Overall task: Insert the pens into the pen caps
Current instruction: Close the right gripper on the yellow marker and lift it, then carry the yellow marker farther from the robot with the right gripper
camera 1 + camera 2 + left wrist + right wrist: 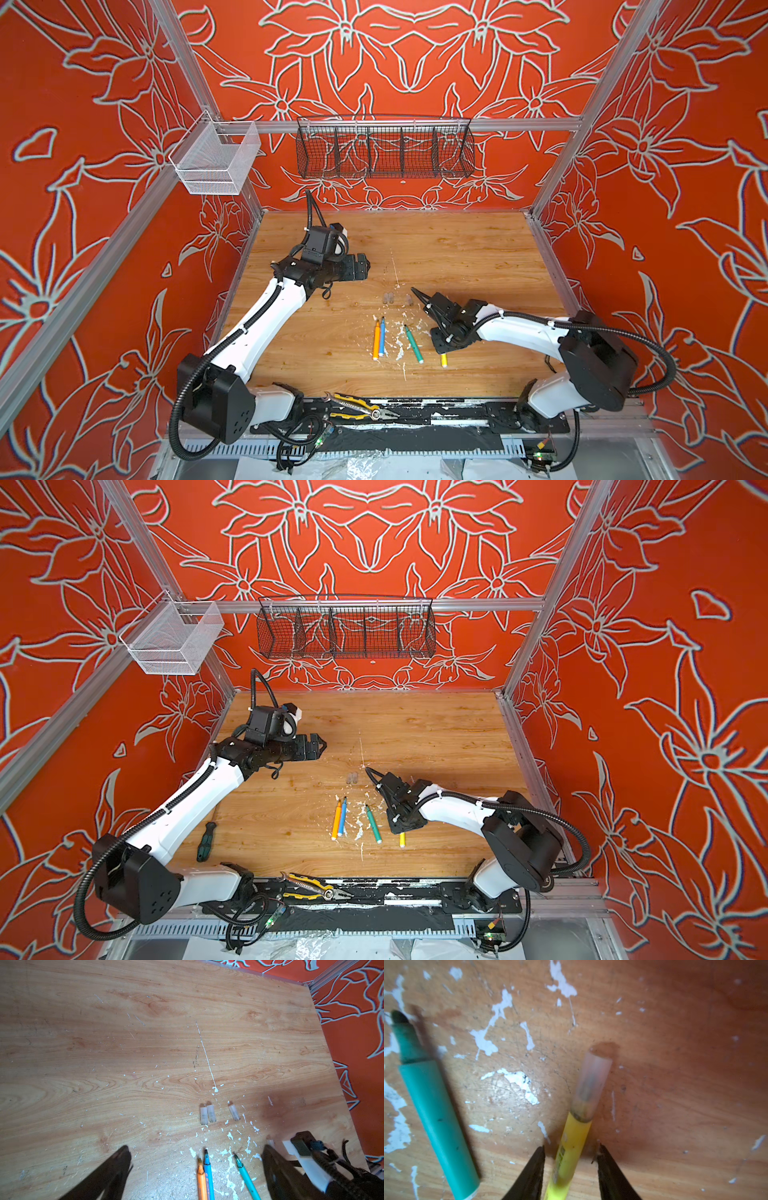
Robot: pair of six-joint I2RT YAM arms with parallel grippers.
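The orange pen and blue pen lie touching side by side, the green pen tilted nearby, all uncapped. The yellow pen wears a clear cap; three loose caps lie beyond the others' tips.

Pen pair: lying touching on the table, front-centre.
Third pen: lying tilted just right of the pair.
Fourth pen: lying rightmost, wearing a cap; I am straddling it with my right gripper, gaps either side.
Loose caps: three lying behind the pens, two touching.
Pliers: lying on the front rail.
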